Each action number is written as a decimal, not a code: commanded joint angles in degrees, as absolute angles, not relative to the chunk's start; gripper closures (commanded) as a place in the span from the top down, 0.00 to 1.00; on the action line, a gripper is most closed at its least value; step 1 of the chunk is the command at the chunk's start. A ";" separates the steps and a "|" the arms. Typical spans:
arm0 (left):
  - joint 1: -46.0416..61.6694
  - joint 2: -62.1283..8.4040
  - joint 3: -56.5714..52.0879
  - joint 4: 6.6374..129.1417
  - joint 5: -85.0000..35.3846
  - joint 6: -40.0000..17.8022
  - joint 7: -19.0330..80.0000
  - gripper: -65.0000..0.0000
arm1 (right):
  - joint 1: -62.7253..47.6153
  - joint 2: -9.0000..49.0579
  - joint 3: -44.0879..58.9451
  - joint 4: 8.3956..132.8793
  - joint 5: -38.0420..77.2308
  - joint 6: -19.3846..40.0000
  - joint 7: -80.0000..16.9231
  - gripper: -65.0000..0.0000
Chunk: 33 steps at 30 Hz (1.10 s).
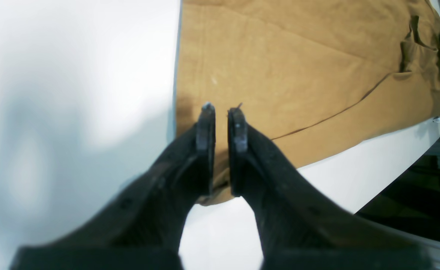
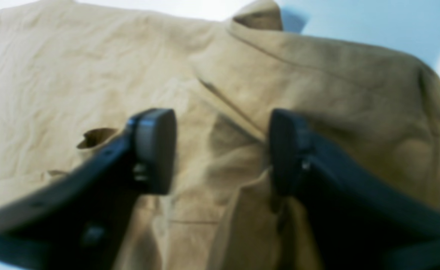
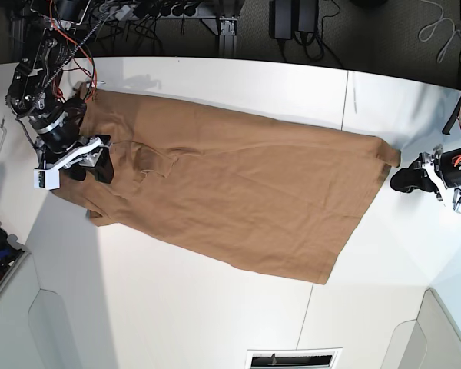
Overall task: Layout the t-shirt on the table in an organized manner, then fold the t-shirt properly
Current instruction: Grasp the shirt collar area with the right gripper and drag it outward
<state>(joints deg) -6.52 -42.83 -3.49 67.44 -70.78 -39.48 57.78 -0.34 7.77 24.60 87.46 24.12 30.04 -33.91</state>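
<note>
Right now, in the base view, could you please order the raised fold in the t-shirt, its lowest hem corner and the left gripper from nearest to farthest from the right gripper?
Measured from the right gripper:
1. Raised fold, just beside it, on the left part of the t-shirt.
2. Lowest hem corner, toward the bottom right.
3. Left gripper, far right, past the shirt's other end.

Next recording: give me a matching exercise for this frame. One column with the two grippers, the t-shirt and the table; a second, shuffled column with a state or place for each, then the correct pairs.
Column 1
1. left gripper
2. right gripper
3. t-shirt
4. table

Column 2
A. white surface with a thin seam line
B. jaws nearly together, at the shirt's hem corner
C. spread out tan-brown, sleeve end bunched
D. jaws wide apart over the bunched sleeve end

Pairs: 1-B, 2-D, 3-C, 4-A
</note>
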 commanded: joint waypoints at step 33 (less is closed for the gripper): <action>-6.17 -44.29 -4.10 68.14 -71.26 -40.00 56.55 0.15 | 3.33 8.40 23.40 81.06 21.41 30.44 -30.17 0.58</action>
<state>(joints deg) -5.21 -42.85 -3.49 67.44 -70.04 -39.48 57.58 2.42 7.81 23.49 80.23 20.62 30.04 -31.40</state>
